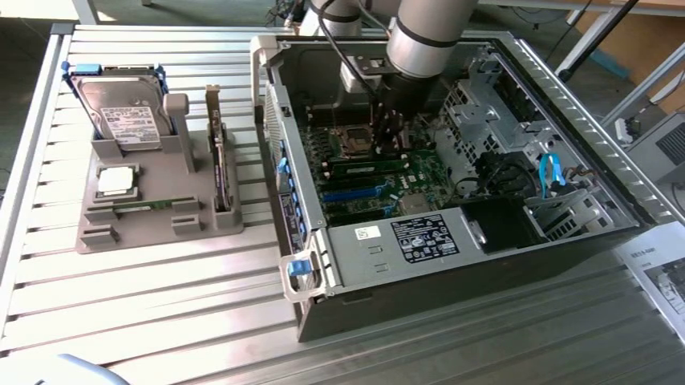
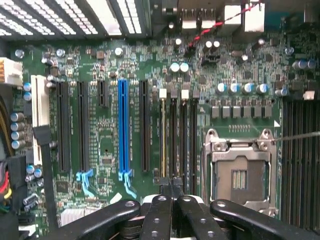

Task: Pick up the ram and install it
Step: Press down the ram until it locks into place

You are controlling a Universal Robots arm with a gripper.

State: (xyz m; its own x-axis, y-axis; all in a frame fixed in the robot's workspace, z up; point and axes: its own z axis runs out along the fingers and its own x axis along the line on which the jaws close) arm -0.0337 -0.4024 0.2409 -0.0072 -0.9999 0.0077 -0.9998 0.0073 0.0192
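bright daylight falls on the slatted metal table (image 1: pixel 160 281) in the exterior view, washing its ribs pale with glare, while the open computer case (image 1: pixel 450 184) sits in deep shadow inside. in the wrist view the green motherboard (image 2: pixel 150 100) is evenly lit and sharp, with white glare on the vent slots (image 2: pixel 75 17) and the dark gripper (image 2: pixel 171 187) slightly soft up close.

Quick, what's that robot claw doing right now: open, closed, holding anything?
Claw: closed, down inside the computer case just over the memory slots. It isn't holding anything.
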